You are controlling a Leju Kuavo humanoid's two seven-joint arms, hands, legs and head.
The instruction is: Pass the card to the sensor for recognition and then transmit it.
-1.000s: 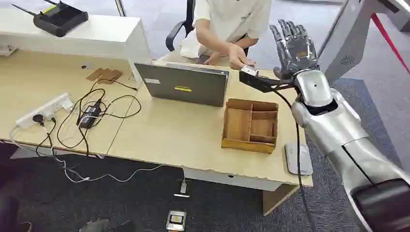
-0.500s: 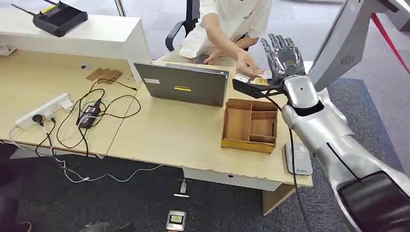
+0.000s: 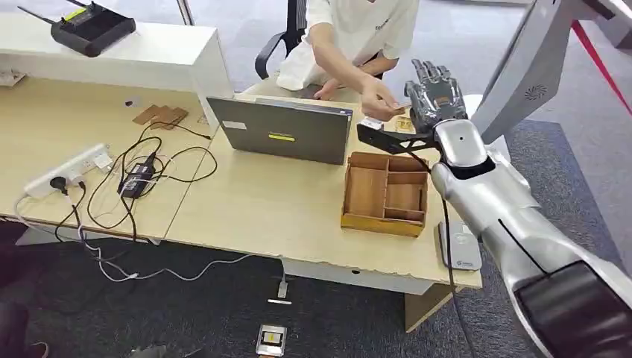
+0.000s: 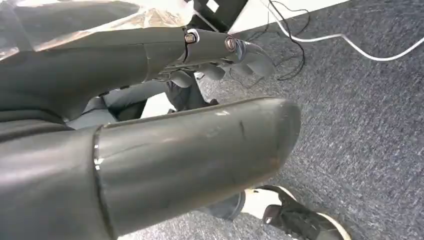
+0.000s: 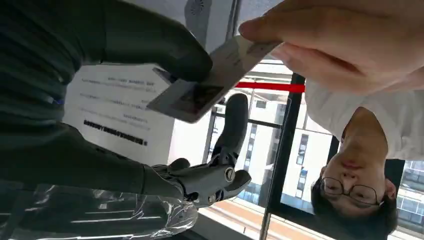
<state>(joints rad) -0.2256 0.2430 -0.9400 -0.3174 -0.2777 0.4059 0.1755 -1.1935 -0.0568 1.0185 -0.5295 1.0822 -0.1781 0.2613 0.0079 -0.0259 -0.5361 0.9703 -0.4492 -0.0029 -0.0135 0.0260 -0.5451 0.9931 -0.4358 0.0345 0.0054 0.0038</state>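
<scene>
Head view, right hand: the right hand (image 3: 436, 93) is raised past the far right corner of the desk (image 3: 261, 205), fingers up and spread, palm toward the person (image 3: 358, 30).
Head view, card: the card (image 3: 400, 112) sits at the person's hand (image 3: 381, 101), just at the inner side of the right hand; too small here to tell if the robot's fingers touch it.
Head view, nearer arm: the right arm is the one at the card.
Head view, sensor: a flat grey pad (image 3: 460, 246) lies at the near right edge of the desk, well apart from the card and back toward the robot; judged to be the sensor, not certain.
Head view, container: the wooden tray (image 3: 387, 195) stands between the laptop (image 3: 283, 130) and the pad; its compartments look empty.

Left wrist view, left hand: the left hand (image 4: 200, 120) hangs over the carpet, holding nothing; fingers partly curled, so whether apart or together I cannot tell.

Right wrist view, card: the card (image 5: 207, 82) lies slanted, its long axis running from the person's fingers (image 5: 320, 40) toward the robot's palm.
Right wrist view, grasp: the thick thumb (image 5: 165, 47) presses on one face of the card near its end; the darker fingers (image 5: 232, 125) stand behind it, apart from it.
Right wrist view, judgement: handover in progress; the person pinches the other end, so the hold is shared and not yet the robot's alone.
</scene>
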